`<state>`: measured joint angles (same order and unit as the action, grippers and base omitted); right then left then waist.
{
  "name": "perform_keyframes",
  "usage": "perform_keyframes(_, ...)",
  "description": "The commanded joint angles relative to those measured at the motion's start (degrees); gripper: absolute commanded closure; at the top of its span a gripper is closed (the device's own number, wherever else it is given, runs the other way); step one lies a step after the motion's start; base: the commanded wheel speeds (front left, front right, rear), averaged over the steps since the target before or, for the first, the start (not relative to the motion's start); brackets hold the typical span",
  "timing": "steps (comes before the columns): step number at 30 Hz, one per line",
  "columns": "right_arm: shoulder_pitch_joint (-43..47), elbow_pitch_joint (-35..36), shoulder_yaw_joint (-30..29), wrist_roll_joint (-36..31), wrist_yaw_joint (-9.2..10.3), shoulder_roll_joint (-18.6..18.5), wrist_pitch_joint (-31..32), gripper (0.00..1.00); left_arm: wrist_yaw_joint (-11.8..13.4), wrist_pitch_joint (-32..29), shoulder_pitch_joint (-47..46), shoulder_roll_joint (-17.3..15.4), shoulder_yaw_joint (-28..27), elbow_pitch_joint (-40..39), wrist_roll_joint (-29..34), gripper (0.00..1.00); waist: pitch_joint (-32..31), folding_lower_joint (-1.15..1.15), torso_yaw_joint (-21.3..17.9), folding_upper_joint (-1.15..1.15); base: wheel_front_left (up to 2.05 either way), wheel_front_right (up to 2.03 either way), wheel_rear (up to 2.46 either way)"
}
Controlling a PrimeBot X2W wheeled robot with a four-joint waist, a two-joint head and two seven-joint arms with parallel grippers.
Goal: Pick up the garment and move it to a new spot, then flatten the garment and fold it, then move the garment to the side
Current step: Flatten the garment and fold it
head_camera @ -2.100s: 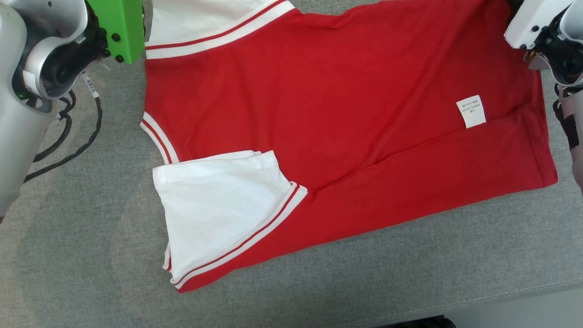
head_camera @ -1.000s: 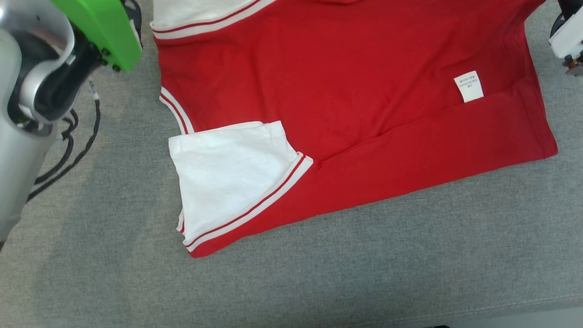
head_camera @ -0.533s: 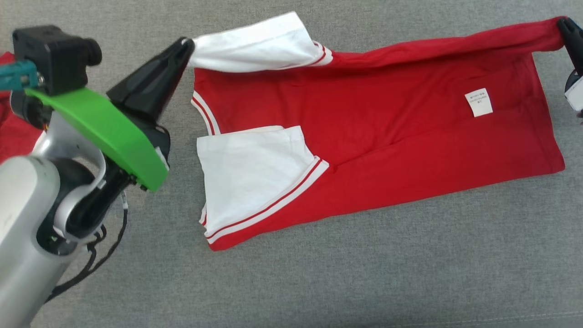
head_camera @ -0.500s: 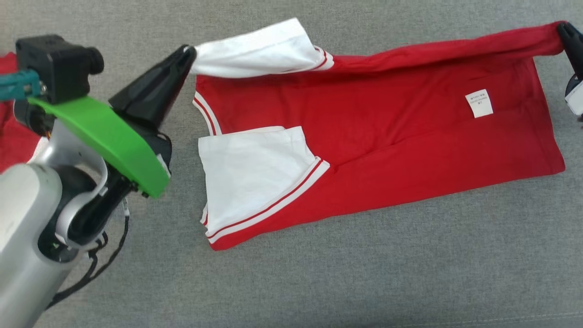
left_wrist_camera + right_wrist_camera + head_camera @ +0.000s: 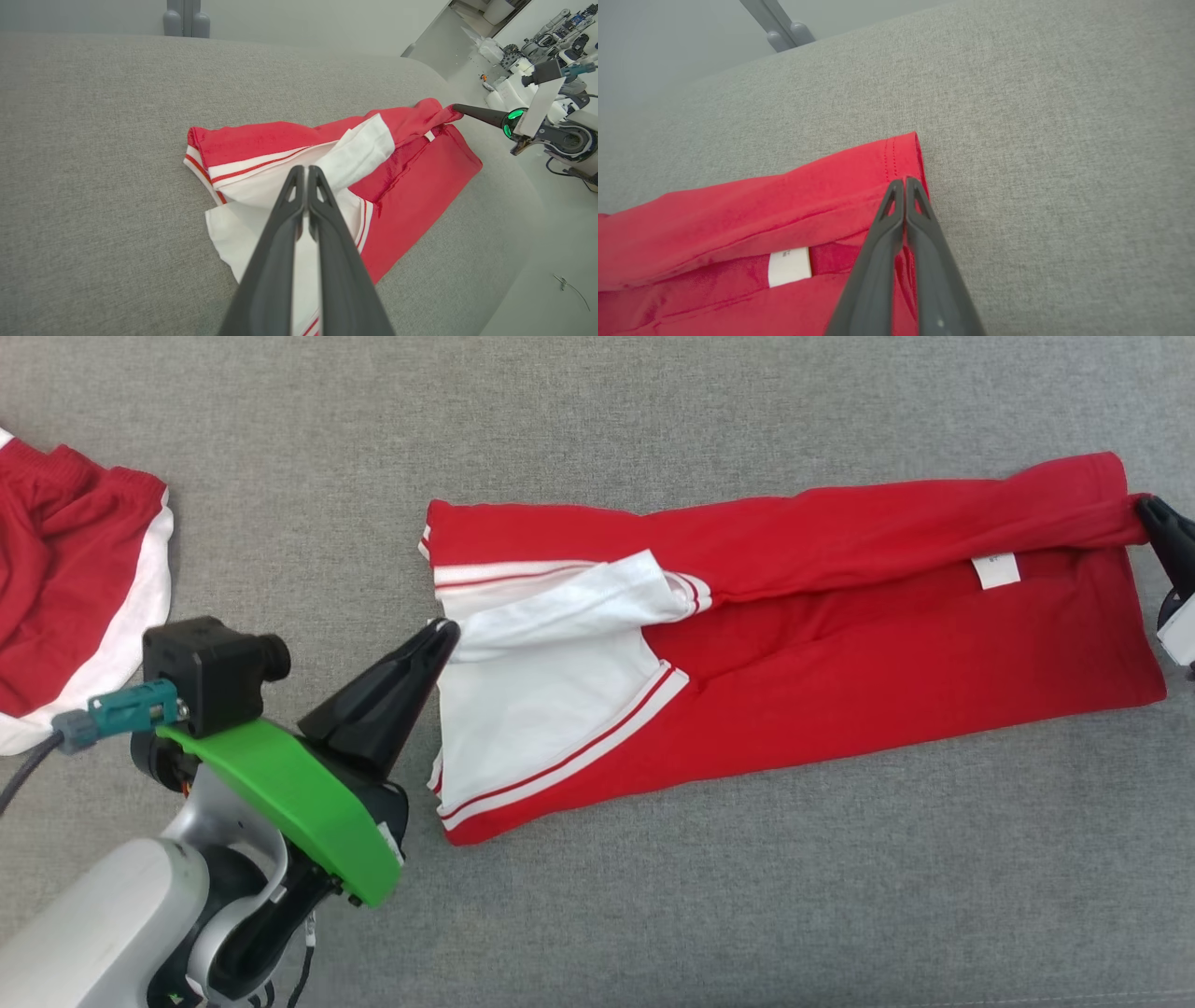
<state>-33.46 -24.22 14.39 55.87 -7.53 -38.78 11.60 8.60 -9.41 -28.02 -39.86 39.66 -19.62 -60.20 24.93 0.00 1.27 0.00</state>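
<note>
The garment (image 5: pixel 840 644) is a red shirt with white, red-striped sleeves, lying across the grey cushion with its far edge folded over toward me. My left gripper (image 5: pixel 446 635) is shut on the white sleeve (image 5: pixel 560 607) at the fold's left end; in the left wrist view the same gripper (image 5: pixel 306 170) pinches that white cloth (image 5: pixel 355 154). At the far right my right gripper (image 5: pixel 1145 510) is shut on the red hem corner, seen up close in the right wrist view (image 5: pixel 903 183) by the stitched hem (image 5: pixel 901 158). A white label (image 5: pixel 994 571) peeks from under the fold.
A second red and white garment (image 5: pixel 65 579) lies at the left edge of the grey cushion (image 5: pixel 653 429). In the left wrist view the cushion's rounded edge (image 5: pixel 504 154) drops to the floor, with other robot equipment (image 5: pixel 546 37) beyond.
Both grippers have carried the garment's far edge toward me, laying it over the body as a fold. The head camera has also shifted, bringing the second garment into view at left.
</note>
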Motion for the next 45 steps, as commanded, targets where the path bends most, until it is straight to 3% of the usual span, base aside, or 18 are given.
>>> perform_keyframes(1, 1.16, -0.47, 0.17, 0.21, 0.09, -0.34, -0.56, 1.00, 0.14, 0.55, 1.46, 0.32, 0.42, 0.11, 0.32, 1.00, -0.08, 0.00, 0.22, 0.00, 0.00, 0.00, 0.00)
perform_keyframes(10, 3.91, -1.07, 1.42, 1.51, 0.09, 0.44, -0.10, 1.00, -0.27, 2.62, 4.57, 1.51, 3.09, 4.42, 2.23, 1.00, -0.54, 0.00, 0.57, 0.00, 0.00, 0.00, 0.00)
perform_keyframes(14, 4.03, -1.39, 2.26, 1.16, 0.09, 0.57, -0.68, 1.00, -0.64, 4.49, 4.81, 3.59, 4.30, 8.40, 3.54, 1.00, -0.79, 0.00, 0.44, 0.00, 0.00, 0.00, 0.00)
perform_keyframes(15, 3.90, -1.48, 2.56, 1.04, 0.09, 0.79, -0.70, 0.82, -0.84, 4.91, 4.85, 4.13, 4.67, 9.49, 3.92, 1.00, -0.96, 0.00, 0.36, 0.00, 0.00, 0.00, 0.00)
perform_keyframes(16, 3.77, -1.44, 2.84, 0.93, 0.09, 0.94, -0.85, 0.56, -0.94, 5.23, 4.89, 4.58, 5.01, 10.29, 4.21, 0.99, -1.16, 0.00, 0.27, 0.00, 0.00, 0.00, 0.00)
perform_keyframes(17, 3.59, -1.46, 3.01, 0.61, 0.09, 1.01, -1.40, 0.00, -0.94, 5.66, 4.91, 5.23, 5.34, 11.27, 4.53, 0.58, -1.49, 0.00, 0.16, 0.00, 0.00, 0.00, 0.00)
perform_keyframes(18, 3.43, -1.64, 2.93, 0.23, 0.09, 0.96, -2.00, 0.00, -0.83, 6.05, 4.94, 5.75, 5.54, 11.88, 4.82, 0.04, -1.77, 0.00, 0.07, 0.00, 0.00, 0.00, 0.00)
perform_keyframes(19, 3.30, -1.57, 3.12, -0.26, 0.09, 0.96, -2.86, 0.00, -0.52, 6.73, 5.01, 6.33, 5.67, 12.60, 5.29, 0.00, -2.26, 0.00, 0.00, 0.00, 0.00, 0.00, 0.00)
perform_keyframes(24, 5.12, 1.16, 4.69, -2.78, 0.10, 1.10, -9.65, 0.00, 1.01, 11.61, 6.67, 8.93, 5.04, 15.15, 6.16, 0.00, -5.31, 0.00, -0.42, 0.00, 0.00, 0.00, 0.00)
perform_keyframes(30, 8.78, 1.48, 6.06, -6.87, 0.09, 1.99, -19.07, 0.00, 4.72, 21.37, 10.71, 11.83, 3.62, 18.01, 10.21, 0.00, -9.55, 0.00, -0.54, 0.00, 0.00, 0.00, 0.00)
perform_keyframes(35, 11.92, -0.06, 5.45, -10.38, 0.09, 4.65, -24.54, 0.00, 8.19, 24.50, 14.19, 14.95, 1.45, 19.70, 16.84, 0.00, -11.99, 0.00, 0.10, 0.00, 0.00, 0.00, 0.00)
perform_keyframes(38, 13.48, -0.79, 4.49, -12.15, 0.09, 6.91, -25.82, 0.00, 10.47, 24.60, 16.60, 18.63, -4.19, 16.77, 25.22, 0.00, -12.77, 0.00, 0.71, 0.00, 0.00, 0.00, 0.00)
perform_keyframes(41, 14.71, -1.39, 3.39, -13.12, 0.09, 8.84, -26.41, 0.00, 10.43, 24.59, 20.69, 22.28, -8.70, 14.62, 32.37, 0.00, -13.20, 0.00, 1.54, 0.00, 0.00, 0.00, 0.00)
perform_keyframes(45, 16.19, -3.57, 0.63, -13.76, 0.09, 10.60, -26.67, 0.00, 7.87, 24.61, 24.90, 27.03, -12.97, 13.68, 38.67, 0.00, -14.23, 0.00, 3.71, 0.00, 0.00, 0.00, 0.00)
